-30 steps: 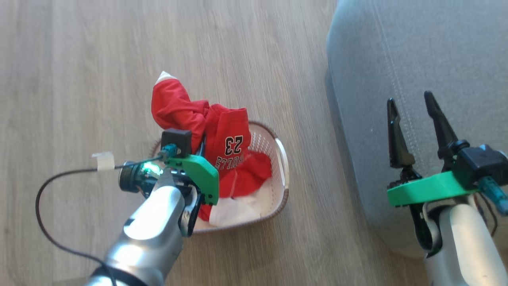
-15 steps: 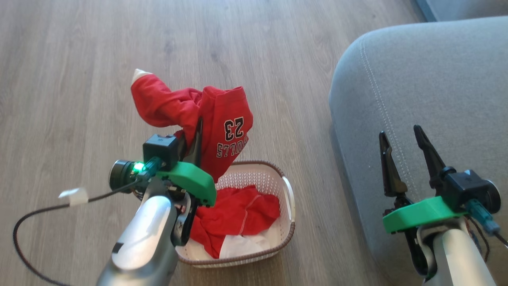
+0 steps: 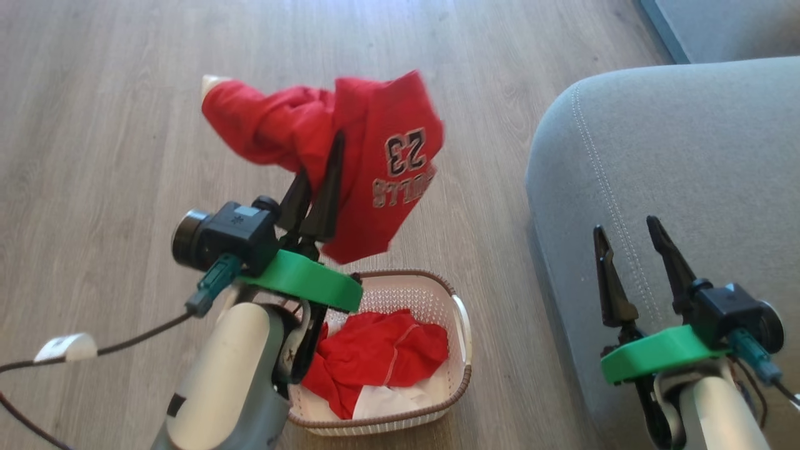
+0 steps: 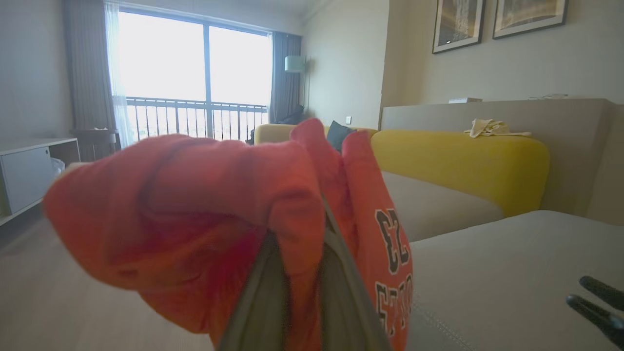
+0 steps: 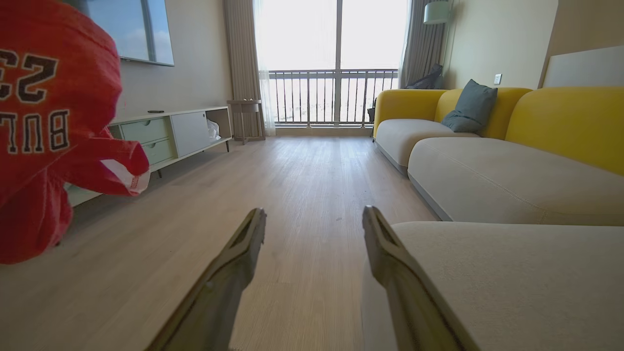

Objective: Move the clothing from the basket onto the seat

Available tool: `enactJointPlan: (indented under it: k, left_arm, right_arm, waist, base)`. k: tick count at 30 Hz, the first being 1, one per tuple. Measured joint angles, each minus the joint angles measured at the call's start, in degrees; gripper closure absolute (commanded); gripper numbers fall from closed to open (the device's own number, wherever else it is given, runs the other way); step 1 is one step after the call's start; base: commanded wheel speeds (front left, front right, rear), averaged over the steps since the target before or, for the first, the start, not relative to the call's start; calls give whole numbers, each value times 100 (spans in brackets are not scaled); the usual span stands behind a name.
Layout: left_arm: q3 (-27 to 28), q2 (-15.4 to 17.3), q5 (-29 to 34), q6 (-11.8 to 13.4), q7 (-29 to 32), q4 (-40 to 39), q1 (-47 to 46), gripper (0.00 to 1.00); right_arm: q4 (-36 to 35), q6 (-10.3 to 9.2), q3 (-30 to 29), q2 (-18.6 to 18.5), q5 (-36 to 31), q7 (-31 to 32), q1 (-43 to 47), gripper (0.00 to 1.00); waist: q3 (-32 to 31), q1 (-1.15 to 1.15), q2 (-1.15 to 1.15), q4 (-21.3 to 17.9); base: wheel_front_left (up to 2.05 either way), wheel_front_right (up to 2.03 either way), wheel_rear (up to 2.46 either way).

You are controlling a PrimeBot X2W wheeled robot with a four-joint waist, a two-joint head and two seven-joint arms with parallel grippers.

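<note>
The soft red fabric jersey (image 3: 375, 156) printed "BULLS 23" hangs in the air above the far rim of the small cream-white perforated plastic basket (image 3: 406, 290), clear of it and left of the large grey upholstered seat cushion (image 3: 687, 156). The left gripper (image 3: 336, 147) has its dark fingers clamped on a bunched fold of the jersey (its lettering reads upside down in the head view). A plain red garment (image 3: 381, 356) lies in the basket over a white cloth (image 3: 387, 397). The right gripper (image 3: 625, 224) hovers at the cushion's edge, jaws apart, holding nothing. The basket sits on a pale wooden plank floor (image 3: 125, 125).
</note>
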Motion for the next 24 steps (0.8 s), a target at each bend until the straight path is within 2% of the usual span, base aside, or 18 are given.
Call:
enactJointPlan:
  k: [4, 11, 24]
  left_arm:
    - [-160, 4, 67, -100, -16, -632, -1, 100]
    - [-378, 3, 54, -98, -16, -1290, 71, 100]
    - [-436, 4, 2, -96, -16, -1410, 87, 100]
  right_arm:
    - [0, 0, 14, 9, -44, 0, 196, 0]
    - [3, 0, 92, 12, -43, 0, 229, 0]
    - [-157, 0, 202, 13, 9, 0, 229, 0]
  waist:
    - [-56, 0, 0, 65]
    - [-142, 0, 0, 126]
    - [-50, 0, 0, 92]
  base:
    - [0, 0, 0]
    - [0, 0, 0]
    - [0, 0, 0]
